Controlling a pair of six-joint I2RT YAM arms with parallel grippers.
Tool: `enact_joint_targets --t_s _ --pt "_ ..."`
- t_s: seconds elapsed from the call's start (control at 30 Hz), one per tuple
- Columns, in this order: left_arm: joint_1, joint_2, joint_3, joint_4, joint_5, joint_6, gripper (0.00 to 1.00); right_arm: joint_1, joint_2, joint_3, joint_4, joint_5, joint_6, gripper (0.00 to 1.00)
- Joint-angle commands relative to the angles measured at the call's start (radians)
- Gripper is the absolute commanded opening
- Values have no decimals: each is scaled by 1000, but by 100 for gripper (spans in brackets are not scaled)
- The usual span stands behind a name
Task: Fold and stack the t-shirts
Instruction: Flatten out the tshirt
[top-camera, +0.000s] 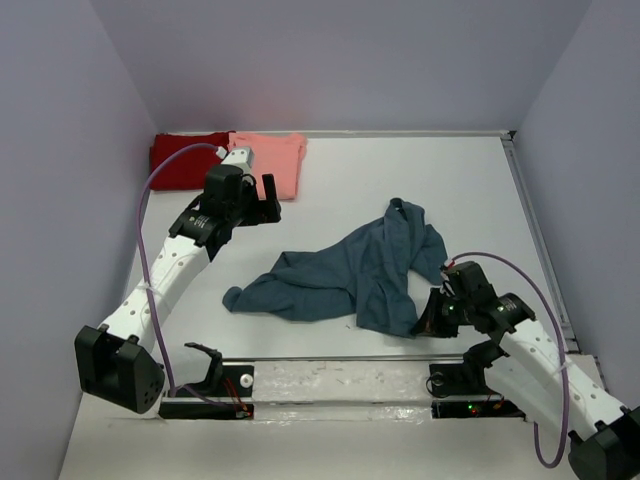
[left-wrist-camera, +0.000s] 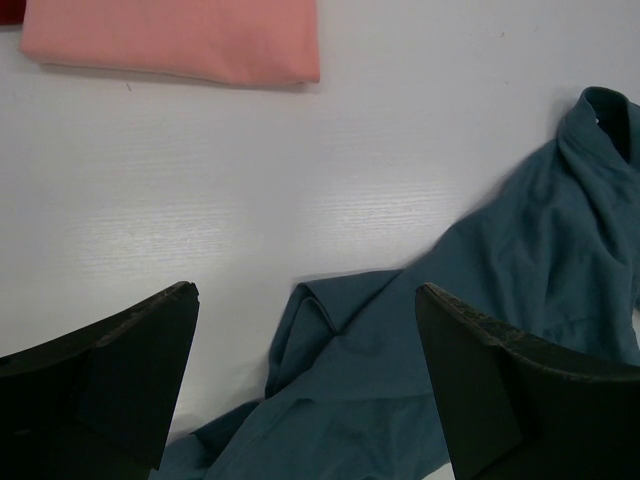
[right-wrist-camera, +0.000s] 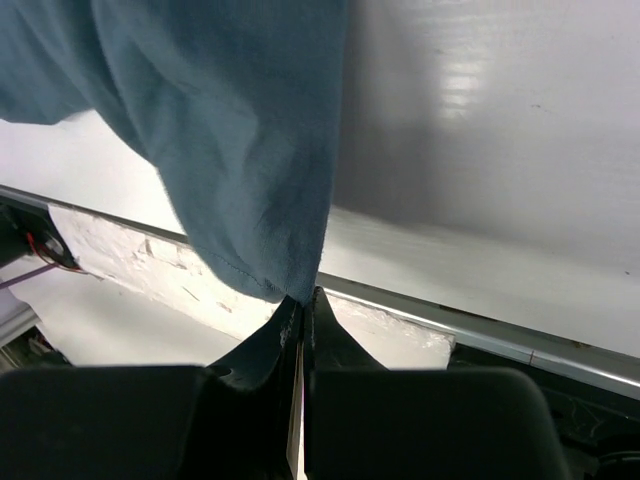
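Low by the bases, the right arm bends down. The right gripper (right-wrist-camera: 303, 312) pinches the hem of the blue t-shirt (top-camera: 360, 265), which lies crumpled in the middle of the table (top-camera: 420, 180). The left arm stretches far out, and the left gripper (top-camera: 262, 207) hangs above the table, fingers spread wide. Behind it, the pink t-shirt (top-camera: 275, 160) and red t-shirt (top-camera: 185, 158) lie side by side.

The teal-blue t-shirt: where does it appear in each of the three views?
Top external: the teal-blue t-shirt lies crumpled right of centre, one edge at the right gripper.
Left wrist: lower right, beyond the open left gripper.
Right wrist: upper left, hem pinched in the shut right gripper.
Shared landmark: the white table, in all three.
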Motion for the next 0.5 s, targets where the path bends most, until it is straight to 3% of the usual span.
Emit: enact_joint_targets --t_s 0.0,0.23,0.37,0.47 --pt "4 3 13 9 4 17 99 0 17 43 19 16 -9 0" --pt "4 6 11 7 4 15 99 0 15 14 74 18 0 0" --pt "4 9 14 7 4 17 99 0 5 142 111 68 11 0" --pt "4 12 13 7 4 15 99 0 131 255 132 87 -39 0"
